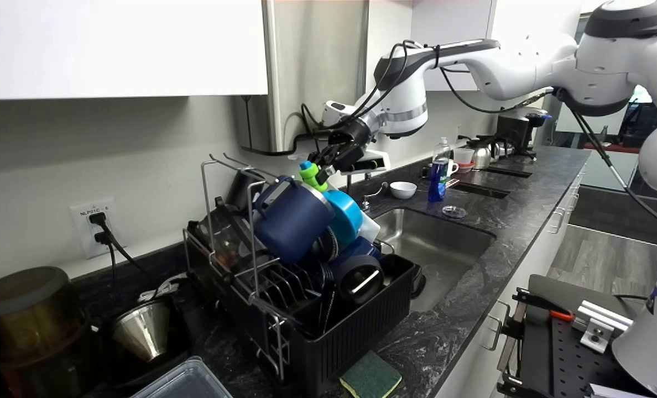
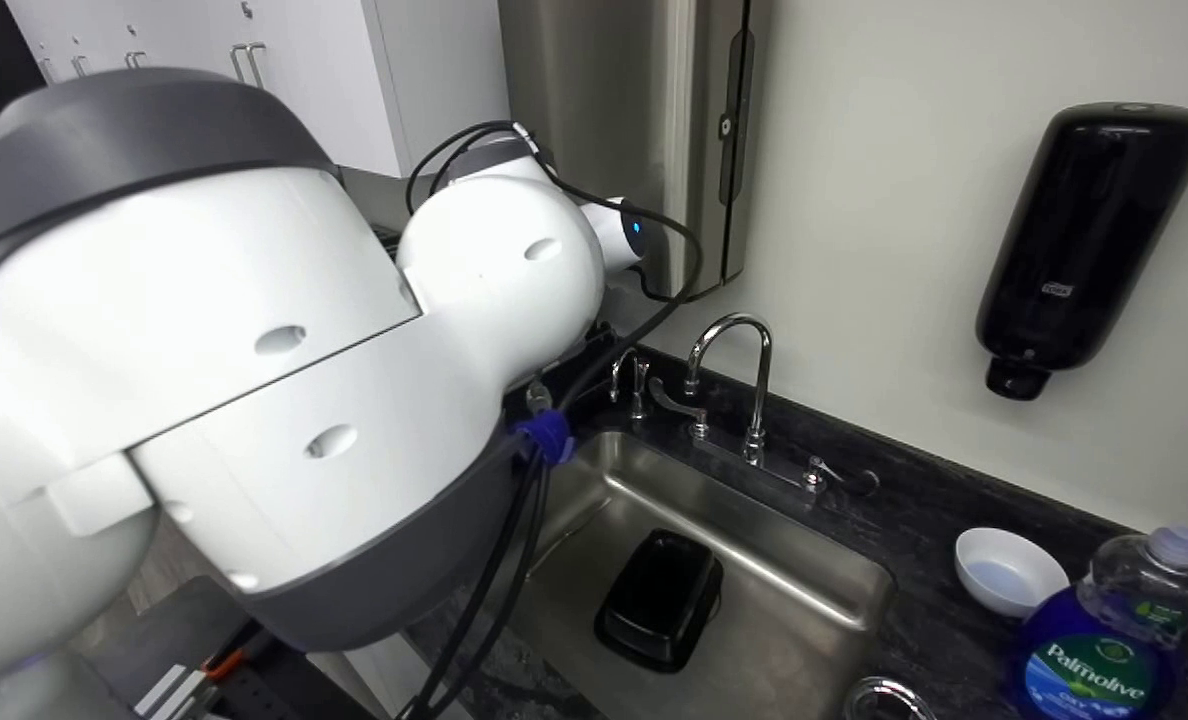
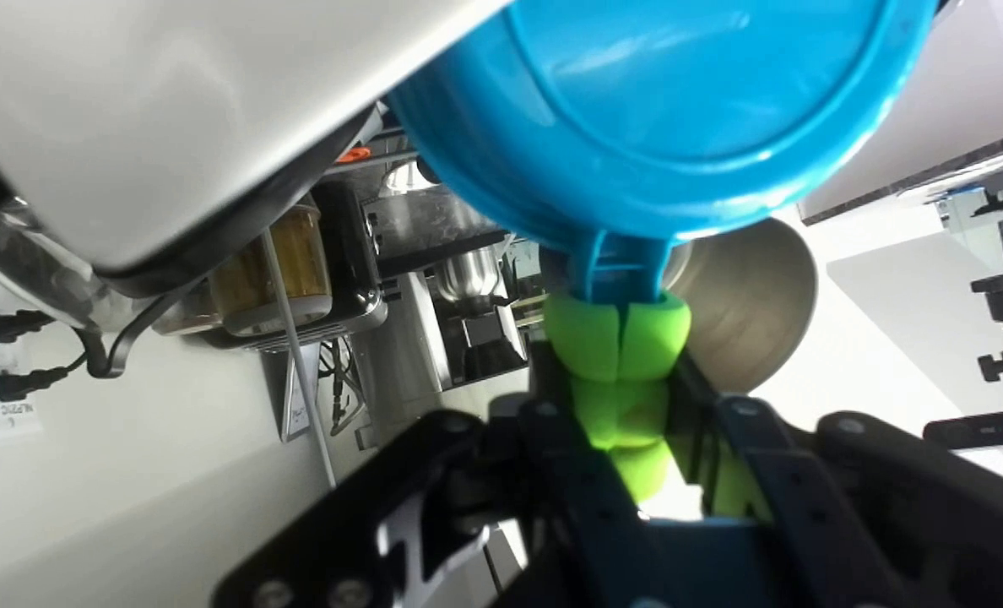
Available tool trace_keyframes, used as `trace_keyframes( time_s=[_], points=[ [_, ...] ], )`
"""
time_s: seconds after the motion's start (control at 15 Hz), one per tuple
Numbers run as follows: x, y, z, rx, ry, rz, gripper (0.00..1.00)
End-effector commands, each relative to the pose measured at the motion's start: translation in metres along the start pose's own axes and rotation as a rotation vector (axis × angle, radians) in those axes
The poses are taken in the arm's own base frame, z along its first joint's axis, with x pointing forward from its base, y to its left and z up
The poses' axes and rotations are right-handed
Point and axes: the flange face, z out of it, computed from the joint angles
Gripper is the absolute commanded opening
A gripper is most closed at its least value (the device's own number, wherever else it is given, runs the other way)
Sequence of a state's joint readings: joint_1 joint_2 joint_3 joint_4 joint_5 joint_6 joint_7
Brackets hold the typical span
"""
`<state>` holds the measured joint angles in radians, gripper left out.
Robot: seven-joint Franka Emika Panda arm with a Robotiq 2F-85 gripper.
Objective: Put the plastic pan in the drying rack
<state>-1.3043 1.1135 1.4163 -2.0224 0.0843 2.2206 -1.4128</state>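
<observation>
Gripper [image 3: 620, 376] clamped on pan [image 3: 662, 127] by its green handle [image 3: 584, 338]. Pan at rack [image 1: 361, 331], beside navy pot [image 1: 295, 221]; seating unclear. Lower gently, clear of the pot; release only once rack takes its weight.

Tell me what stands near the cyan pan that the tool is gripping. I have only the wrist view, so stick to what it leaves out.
Observer: In an exterior view, a tilted navy pot sits in the drying rack, just left of the cyan pan in that picture. I can't tell whether the two touch.
Operator: Noted. Now report anything lying loose lower down.
Observer: A green sponge lies on the counter, beside the drying rack.
Operator: Give me one more, farther out.
Observer: In an exterior view, a black container lies in the sink.
</observation>
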Motion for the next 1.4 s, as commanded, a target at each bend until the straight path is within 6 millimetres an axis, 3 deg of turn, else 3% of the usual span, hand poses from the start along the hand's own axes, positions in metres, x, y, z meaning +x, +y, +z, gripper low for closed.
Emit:
trace_keyframes(
  time_s=[0.0,0.8,0.87,1.0,1.33],
  points=[
    [-0.0053,0.006,-0.0012,0.047,0.037,0.0,0.08],
    [-0.0099,0.0083,-0.0061,0.061,0.071,0.033,0.08],
    [-0.0099,0.0081,-0.0061,0.058,0.069,0.033,0.56],
    [-0.0097,0.008,-0.0063,0.054,0.067,0.035,0.63],
    [-0.0096,0.0078,-0.0065,0.044,0.061,0.037,0.98]
  ],
)
